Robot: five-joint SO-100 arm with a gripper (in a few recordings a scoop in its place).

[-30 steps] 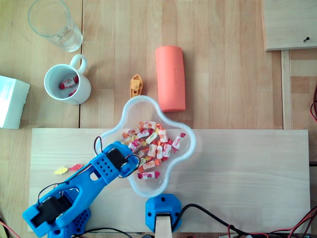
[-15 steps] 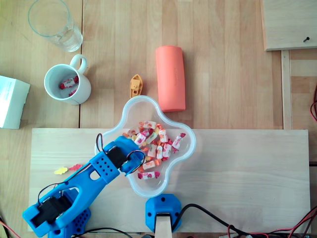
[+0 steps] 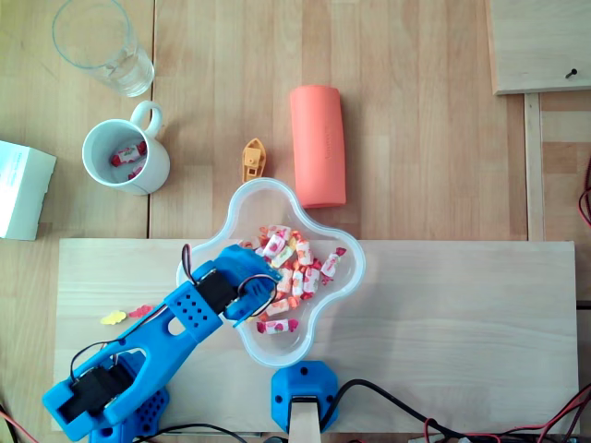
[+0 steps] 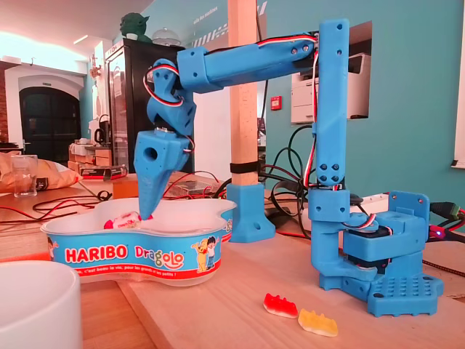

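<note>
The end effector (image 4: 148,207), tip-down among the wrapped sweets (image 3: 297,263) in the tub (image 3: 361,268) on the counter (image 3: 462,314) (spread or pinching, I cannot tell), may well shove the light tub or flick sweets over its rim if dragged sideways.

A teal wall (image 4: 415,109), dark cabinet (image 4: 123,94) and arched doorway (image 4: 40,123) stand behind.

Blue gripper (image 3: 265,281) poised over the left side of a clear tub (image 3: 358,268) of wrapped sweets (image 3: 301,271). Beyond the tub: a small orange boat (image 3: 253,159), a pink roll (image 3: 318,146) and a white mug (image 3: 153,171).
</note>
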